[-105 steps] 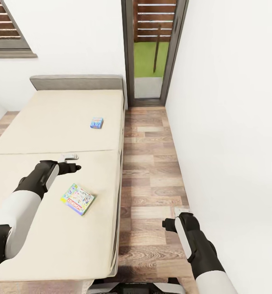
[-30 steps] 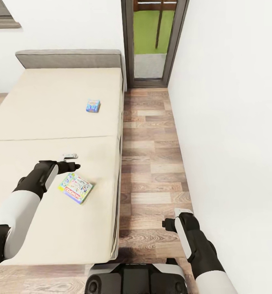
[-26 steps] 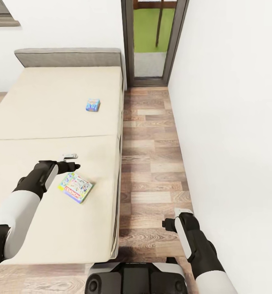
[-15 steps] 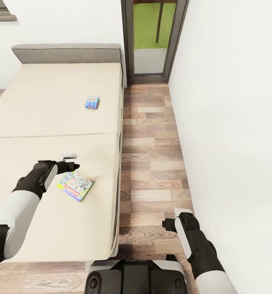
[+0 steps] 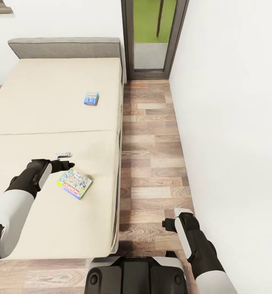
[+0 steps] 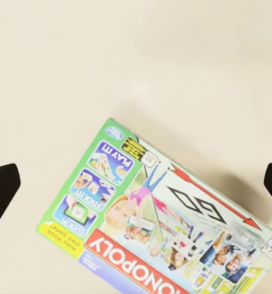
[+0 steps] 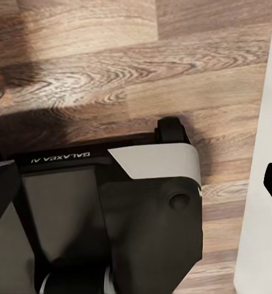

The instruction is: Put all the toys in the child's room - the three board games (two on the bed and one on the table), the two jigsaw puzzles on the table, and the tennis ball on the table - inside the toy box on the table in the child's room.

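2 board games lay on the bed (image 5: 50, 114): the Monopoly box (image 5: 75, 183) near, the blue box (image 5: 91, 98) far. The left hand (image 5: 65, 160) hovered wide open beside the Monopoly box, empty. The right hand (image 5: 177, 216) hung open, empty. Judging by this, collection had barely begun.

Your robot's left arm (image 5: 17, 196) and right arm (image 5: 201, 249) match: white upper sleeves, black forearms with a pale grey side panel, and small white-capped ends. Its base (image 7: 105, 214) is black with a white curved cover, a dark wheel (image 7: 171, 128), and "GALAXEA" lettered in white.
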You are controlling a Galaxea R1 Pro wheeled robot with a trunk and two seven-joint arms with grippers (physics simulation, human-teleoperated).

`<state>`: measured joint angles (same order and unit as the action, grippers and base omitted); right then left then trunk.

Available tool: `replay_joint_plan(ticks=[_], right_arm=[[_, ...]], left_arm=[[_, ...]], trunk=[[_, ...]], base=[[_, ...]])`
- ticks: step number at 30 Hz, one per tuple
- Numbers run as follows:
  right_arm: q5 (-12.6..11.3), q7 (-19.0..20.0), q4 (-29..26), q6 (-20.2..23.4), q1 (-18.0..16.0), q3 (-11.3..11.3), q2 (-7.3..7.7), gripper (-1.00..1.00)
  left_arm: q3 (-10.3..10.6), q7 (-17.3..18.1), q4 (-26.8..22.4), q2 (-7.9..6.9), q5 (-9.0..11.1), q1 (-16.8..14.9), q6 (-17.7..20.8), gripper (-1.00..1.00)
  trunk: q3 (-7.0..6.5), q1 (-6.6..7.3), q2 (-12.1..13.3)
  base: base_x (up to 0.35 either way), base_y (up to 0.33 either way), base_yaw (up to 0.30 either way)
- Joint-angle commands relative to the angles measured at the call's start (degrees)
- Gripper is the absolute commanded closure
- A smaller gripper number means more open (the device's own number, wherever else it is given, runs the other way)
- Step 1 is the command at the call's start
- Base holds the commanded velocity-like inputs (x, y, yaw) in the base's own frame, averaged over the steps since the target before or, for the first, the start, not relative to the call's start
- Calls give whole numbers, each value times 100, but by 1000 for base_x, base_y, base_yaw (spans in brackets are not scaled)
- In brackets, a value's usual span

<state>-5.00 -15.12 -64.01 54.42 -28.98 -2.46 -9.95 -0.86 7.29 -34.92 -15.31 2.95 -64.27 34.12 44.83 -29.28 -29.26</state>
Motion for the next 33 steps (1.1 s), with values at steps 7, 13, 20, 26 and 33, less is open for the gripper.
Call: replay_joint_plan(ticks=[7,13,20,26,33], right_arm=[[-53,-43,-6,16,-2,-9,-5,-100],[-53,-43,-6,16,-2,-9,-5,-100],[-53,-43,-6,16,-2,-9,-5,-100],[-53,-43,-6,16,-2,-9,-5,-100],[-53,-43,-6,16,-2,-9,-5,-100]], left_arm=[[-11,9,-14,1,30,-6,23,-100],[-11,3,-15,1,30,-6,9,-100],[-11,-15,-20,-6,30,-7,-15,-100],[-11,-7,-193,-38,30,-7,-143,-100],[-12,8,-497,-121,31,-7,-150,-100]], trunk=[[72,-2,-7],[129,-2,-7],[195,-2,-7],[252,-2,-7],[318,-2,-7]], base=[[0,0,0],[0,0,0],[0,0,0],[0,0,0],[0,0,0]])
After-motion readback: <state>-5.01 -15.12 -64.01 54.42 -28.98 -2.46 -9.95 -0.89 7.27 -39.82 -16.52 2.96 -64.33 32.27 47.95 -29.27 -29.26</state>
